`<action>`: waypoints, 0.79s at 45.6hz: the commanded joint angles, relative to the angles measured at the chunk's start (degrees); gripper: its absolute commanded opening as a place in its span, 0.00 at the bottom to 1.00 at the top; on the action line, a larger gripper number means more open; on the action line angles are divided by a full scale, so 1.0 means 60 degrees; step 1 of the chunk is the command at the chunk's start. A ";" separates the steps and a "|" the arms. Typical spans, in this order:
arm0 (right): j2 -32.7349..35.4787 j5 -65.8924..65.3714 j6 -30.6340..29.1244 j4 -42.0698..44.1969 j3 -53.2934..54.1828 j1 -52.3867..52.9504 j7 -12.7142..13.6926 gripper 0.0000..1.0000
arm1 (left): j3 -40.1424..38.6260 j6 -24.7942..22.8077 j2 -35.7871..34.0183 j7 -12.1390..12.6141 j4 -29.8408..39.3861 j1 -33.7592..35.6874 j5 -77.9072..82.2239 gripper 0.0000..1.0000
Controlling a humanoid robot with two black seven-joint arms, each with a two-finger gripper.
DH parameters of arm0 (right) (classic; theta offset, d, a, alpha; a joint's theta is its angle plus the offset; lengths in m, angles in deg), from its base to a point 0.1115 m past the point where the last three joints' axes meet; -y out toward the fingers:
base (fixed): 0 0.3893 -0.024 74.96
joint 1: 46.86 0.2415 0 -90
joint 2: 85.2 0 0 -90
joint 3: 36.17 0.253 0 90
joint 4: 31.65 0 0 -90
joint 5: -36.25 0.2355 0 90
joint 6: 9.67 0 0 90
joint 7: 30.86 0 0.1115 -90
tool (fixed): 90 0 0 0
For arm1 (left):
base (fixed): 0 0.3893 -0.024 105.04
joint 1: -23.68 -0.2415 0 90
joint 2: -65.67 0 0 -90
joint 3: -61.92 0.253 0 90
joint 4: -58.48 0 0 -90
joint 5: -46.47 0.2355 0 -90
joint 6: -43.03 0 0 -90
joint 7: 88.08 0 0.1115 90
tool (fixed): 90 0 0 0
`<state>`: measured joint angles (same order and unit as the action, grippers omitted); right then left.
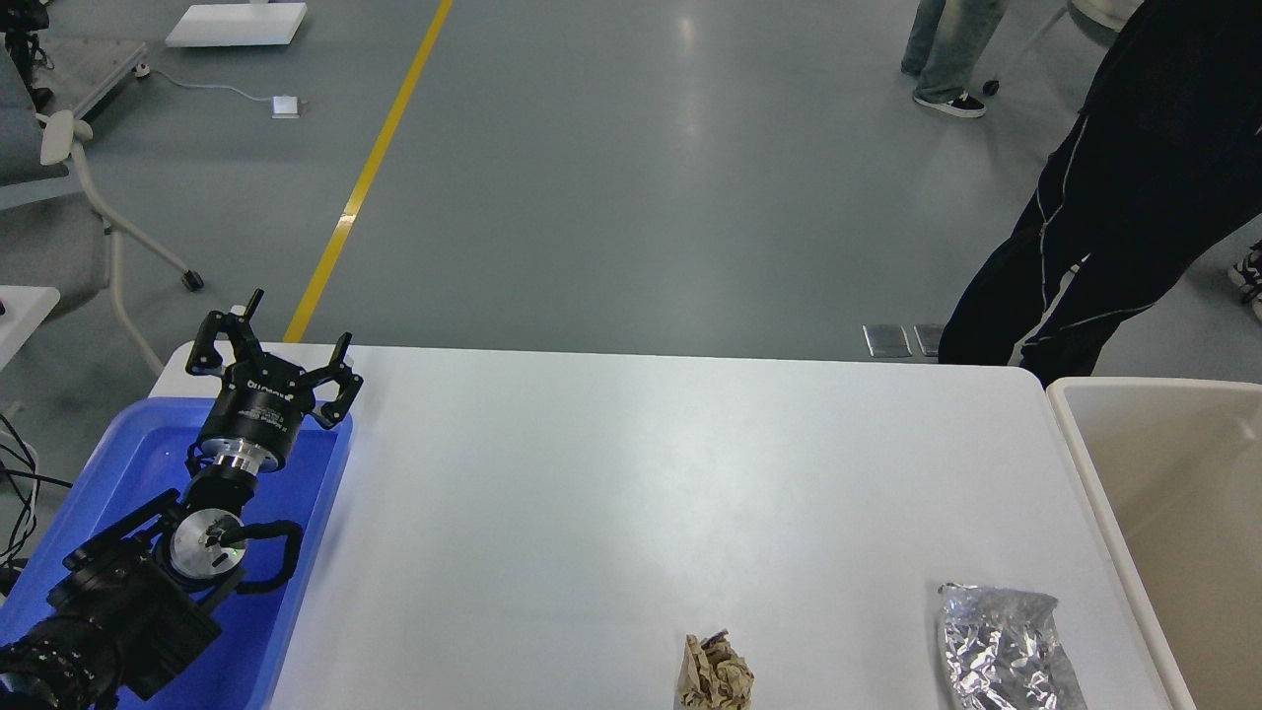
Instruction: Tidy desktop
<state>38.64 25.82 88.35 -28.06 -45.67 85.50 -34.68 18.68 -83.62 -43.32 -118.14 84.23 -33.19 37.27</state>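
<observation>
The table [631, 463] stretched wide and white in front of me, its far edge running straight across with rounded corners at each end. Most of its top lay bare — a broad open stretch from the middle out to the far edge. Against its left side sat a blue tray [118, 463], and against its right side a beige bin [1163, 473], so both side edges were hemmed in. Down at the near edge lay two bits of rubbish: a crumpled brown paper wad [715, 675] near the middle and a crinkled foil bag [1006, 646] just beside the bin.

My left claw [271, 355] hung above the far end of the tray, at the table's far left corner, its fingers spread apart and holding nothing. The table's open surface lay to its right; the paper and foil were well apart from it — across the table and nearer to me. My right claw was out of sight.

Beyond the far edge stood a person in black [1114, 197] on the grey floor.
</observation>
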 commanded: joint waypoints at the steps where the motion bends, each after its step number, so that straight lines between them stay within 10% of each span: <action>1: -0.0906 0.0097 0.0349 -0.0026 0.0310 -0.0908 0.0152 0.00 | 0.0000 0.0000 0.0000 0.0001 0.0001 0.0000 -0.0005 1.00; 25: -0.1713 0.0346 0.0583 -0.0246 0.0706 -0.1670 0.0108 0.00 | 0.0000 0.0000 0.0000 0.0001 0.0001 0.0000 -0.0005 1.00; 30: -0.1655 0.0346 0.0569 -0.0261 0.0691 -0.1656 0.0108 0.68 | 0.0000 0.0000 0.0000 0.0001 0.0001 0.0000 0.0010 1.00; 36: -0.1654 0.0346 0.0554 -0.0422 0.0574 -0.1626 0.0093 0.97 | 0.0000 0.0000 0.0000 0.0001 0.0001 0.0000 -0.0005 1.00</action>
<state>28.95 27.85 91.71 -29.45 -41.71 75.96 -34.02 18.69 -83.62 -43.32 -118.14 84.23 -33.18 37.25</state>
